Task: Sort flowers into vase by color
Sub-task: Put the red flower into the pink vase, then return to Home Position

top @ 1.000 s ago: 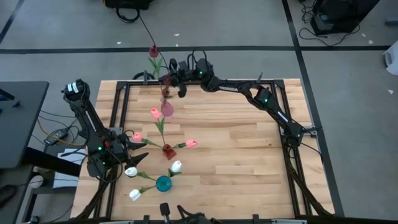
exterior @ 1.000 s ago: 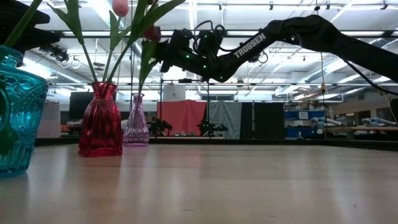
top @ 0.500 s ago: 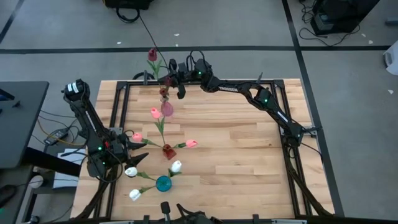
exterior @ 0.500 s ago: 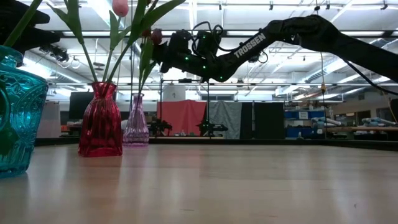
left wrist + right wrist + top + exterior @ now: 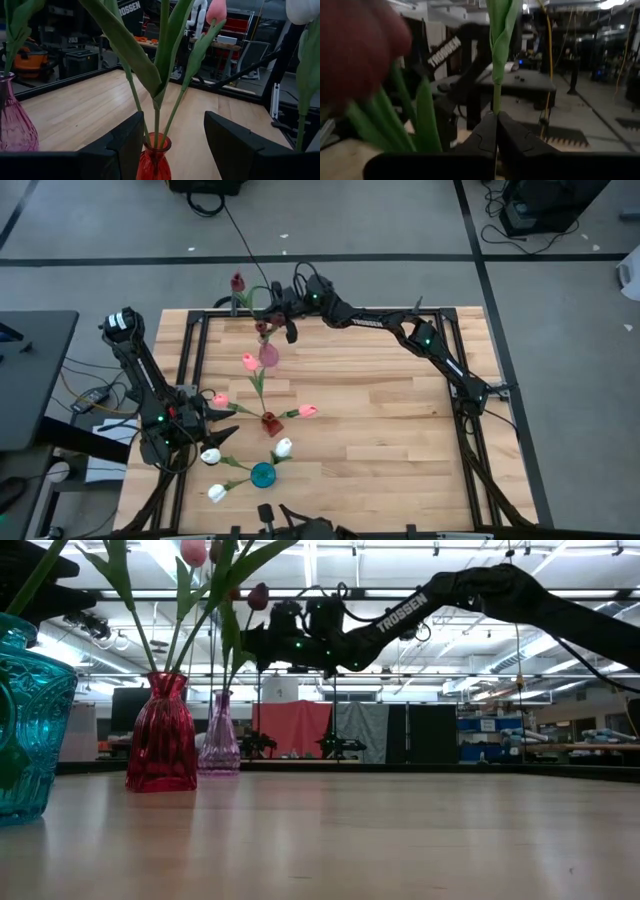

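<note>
The right pincer [image 5: 495, 131], clenched on a maroon tulip's [image 5: 237, 282] stem, holds it past the tabletop's [image 5: 380, 410] far edge above the pink vase [image 5: 268, 355] (insertion seemingly pending), while the left pincer [image 5: 222, 423] waits released.

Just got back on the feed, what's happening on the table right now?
The right tool is at the table's far edge, pinched shut on the stem of a maroon tulip above the pale pink vase, which already holds a maroon flower. The red vase holds pink tulips and the teal vase holds white ones. The left tool waits open beside the red vase, holding nothing.
</note>
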